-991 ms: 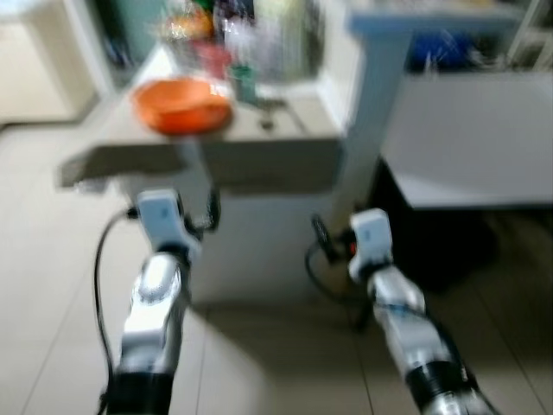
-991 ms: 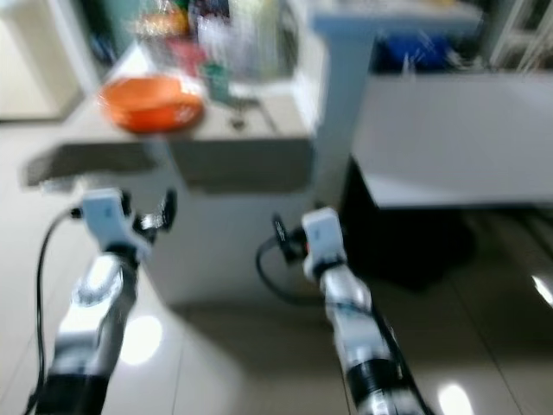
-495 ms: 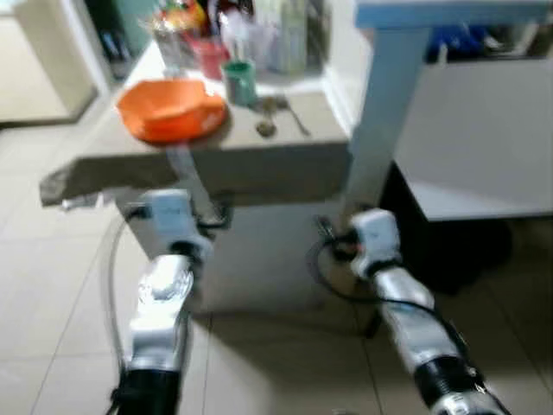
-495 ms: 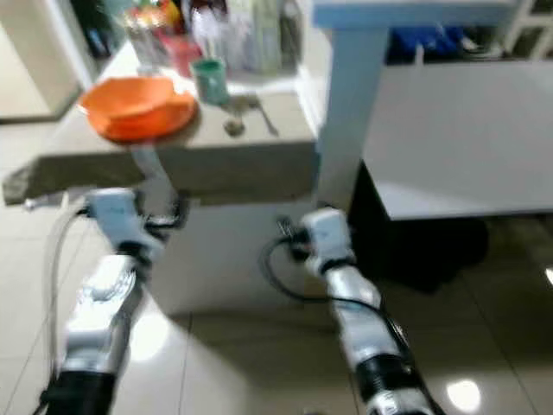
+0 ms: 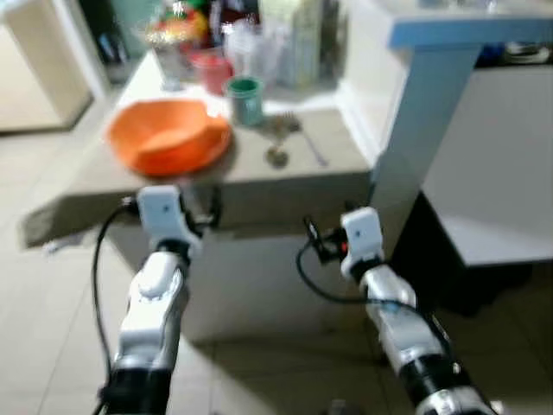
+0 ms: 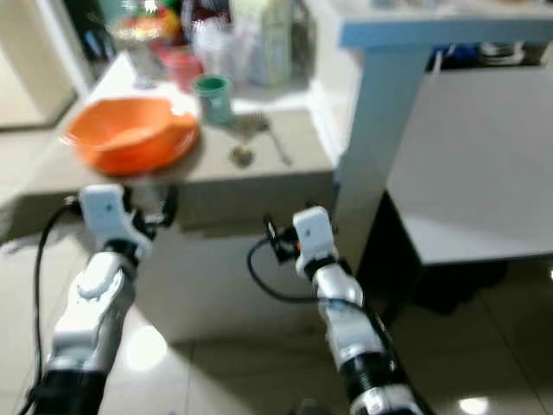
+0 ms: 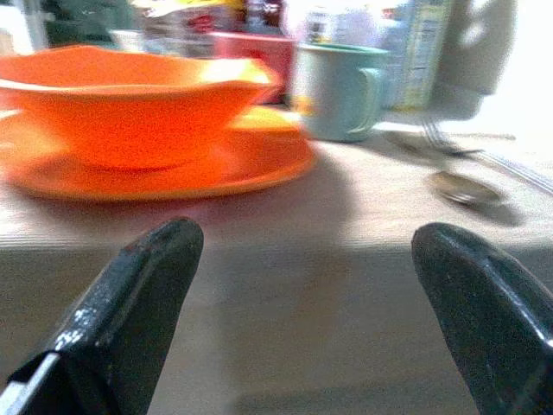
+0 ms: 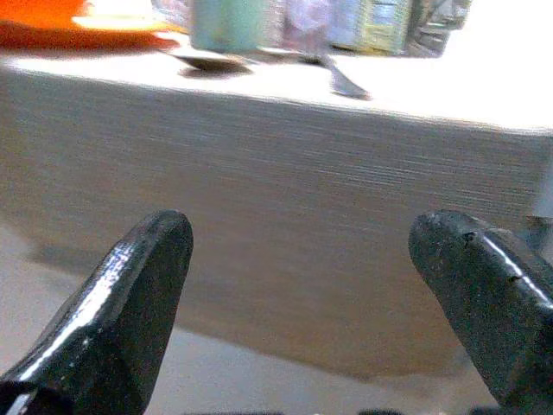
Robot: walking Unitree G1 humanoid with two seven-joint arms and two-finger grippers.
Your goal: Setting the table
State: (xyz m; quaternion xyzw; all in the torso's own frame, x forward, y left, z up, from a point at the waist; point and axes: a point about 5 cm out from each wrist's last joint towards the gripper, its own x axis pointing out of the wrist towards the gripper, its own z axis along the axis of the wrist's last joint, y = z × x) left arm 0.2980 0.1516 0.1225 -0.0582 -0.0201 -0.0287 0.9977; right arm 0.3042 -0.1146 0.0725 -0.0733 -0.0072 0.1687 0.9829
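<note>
On the counter (image 5: 216,177) ahead: bowl (image 5: 166,136) at eleven o'clock; cup (image 5: 245,99) behind it at twelve; spoon (image 5: 276,156) and fork (image 5: 304,138) right of those.

1. we're facing a table (image 6: 259,177) draped in a grey-beige cloth, picture a bit blurred.
2. an orange bowl (image 6: 130,134) sits on its left part, a green mug (image 6: 212,96) just behind and to the right.
3. a spoon (image 6: 242,156) and fork (image 6: 275,143) lie right of the bowl.
4. our left arm (image 6: 95,285) and right arm (image 6: 333,294) reach toward the table's front edge.
</note>
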